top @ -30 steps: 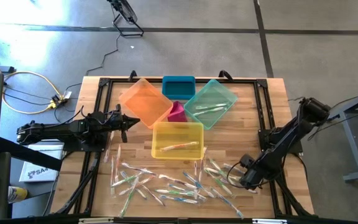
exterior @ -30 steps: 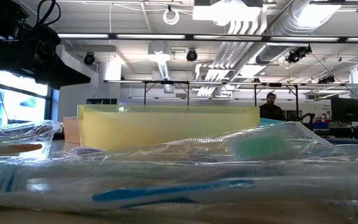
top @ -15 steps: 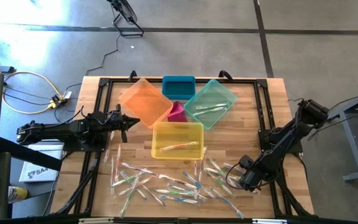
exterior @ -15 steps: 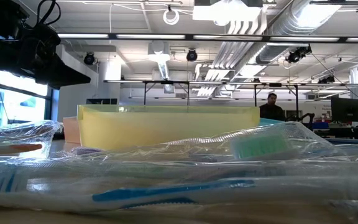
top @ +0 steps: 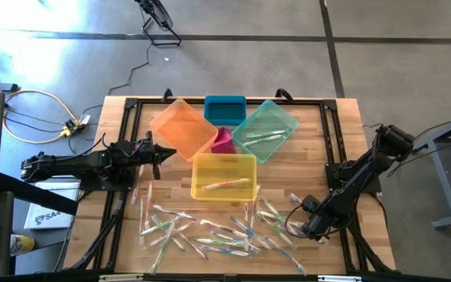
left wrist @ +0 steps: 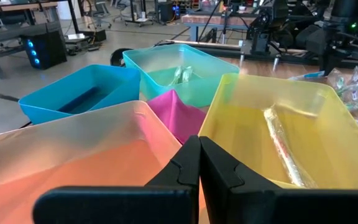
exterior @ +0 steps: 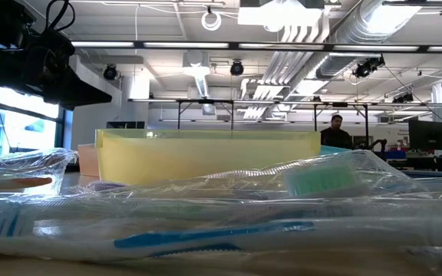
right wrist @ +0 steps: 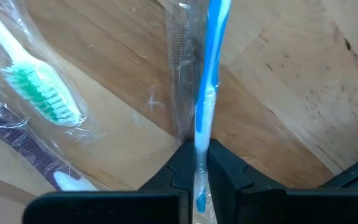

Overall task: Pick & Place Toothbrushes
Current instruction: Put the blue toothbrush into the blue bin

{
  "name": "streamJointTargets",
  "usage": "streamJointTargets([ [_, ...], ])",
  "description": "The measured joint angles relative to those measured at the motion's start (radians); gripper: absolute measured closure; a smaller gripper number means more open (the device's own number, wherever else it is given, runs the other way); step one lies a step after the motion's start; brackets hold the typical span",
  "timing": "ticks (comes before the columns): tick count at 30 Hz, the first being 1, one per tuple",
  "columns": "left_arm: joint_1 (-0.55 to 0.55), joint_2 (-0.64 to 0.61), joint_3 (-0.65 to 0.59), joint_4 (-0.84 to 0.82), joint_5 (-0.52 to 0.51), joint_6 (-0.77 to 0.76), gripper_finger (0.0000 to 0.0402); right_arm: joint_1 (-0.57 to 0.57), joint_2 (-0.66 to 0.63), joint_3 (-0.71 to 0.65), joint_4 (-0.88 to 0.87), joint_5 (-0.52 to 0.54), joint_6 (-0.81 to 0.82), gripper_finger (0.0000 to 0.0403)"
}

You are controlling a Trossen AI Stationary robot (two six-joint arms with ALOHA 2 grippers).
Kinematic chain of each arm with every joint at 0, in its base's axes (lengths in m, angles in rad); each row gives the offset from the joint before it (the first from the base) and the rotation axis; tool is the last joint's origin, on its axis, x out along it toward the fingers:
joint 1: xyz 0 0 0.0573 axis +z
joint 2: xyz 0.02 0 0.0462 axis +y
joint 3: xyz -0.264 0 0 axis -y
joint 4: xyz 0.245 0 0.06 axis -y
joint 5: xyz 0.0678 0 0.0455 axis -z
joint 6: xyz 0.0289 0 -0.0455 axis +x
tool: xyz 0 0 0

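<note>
Down low, the right hand (right wrist: 197,163) pinches a blue toothbrush (right wrist: 209,74); the left hand (left wrist: 199,163) stays clenched.

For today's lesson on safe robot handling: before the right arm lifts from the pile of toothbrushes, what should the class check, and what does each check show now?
1. Right gripper shut on the blue toothbrush: ok, fingers pinch its handle.
2. Only one brush held: cannot tell; clear wrapper beside it may come along.
3. Neighbouring green toothbrush free of the fingers: ok, it lies apart.
4. Left gripper out of the way: ok, shut and empty, parked by the orange bin.
5. Bins upright, open: ok; yellow bin and teal bin already hold brushes.
</note>
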Motion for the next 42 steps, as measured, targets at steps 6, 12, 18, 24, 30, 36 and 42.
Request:
streamJointTargets([
  [6, 0.000, 0.000, 0.000, 0.000, 0.000, 0.000, 0.0402, 0.000, -0.007, -0.002, -0.006, 0.005, 0.000, 0.0388],
  [12, 0.000, 0.000, 0.000, 0.001, 0.000, 0.000, 0.0402, -0.001, -0.018, -0.002, -0.017, 0.013, -0.015, 0.0388],
  [18, 0.000, 0.000, 0.000, 0.005, -0.002, 0.000, 0.0402, -0.018, -0.076, -0.006, -0.051, 0.093, -0.017, 0.0388],
  [24, 0.000, 0.000, 0.000, 0.030, -0.002, 0.000, 0.0402, -0.056, -0.150, -0.006, -0.128, 0.188, -0.028, 0.0388],
  [30, 0.000, 0.000, 0.000, 0.045, -0.021, 0.000, 0.0402, -0.117, -0.220, -0.005, -0.138, 0.367, -0.078, 0.0388],
  [36, 0.000, 0.000, 0.000, 0.061, -0.072, -0.002, 0.0402, -0.206, -0.249, -0.003, -0.126, 0.547, -0.179, 0.0388],
  [42, 0.000, 0.000, 0.000, 0.130, -0.078, -0.002, 0.0402, -0.301, -0.249, -0.003, -0.047, 0.765, -0.316, 0.0388],
])
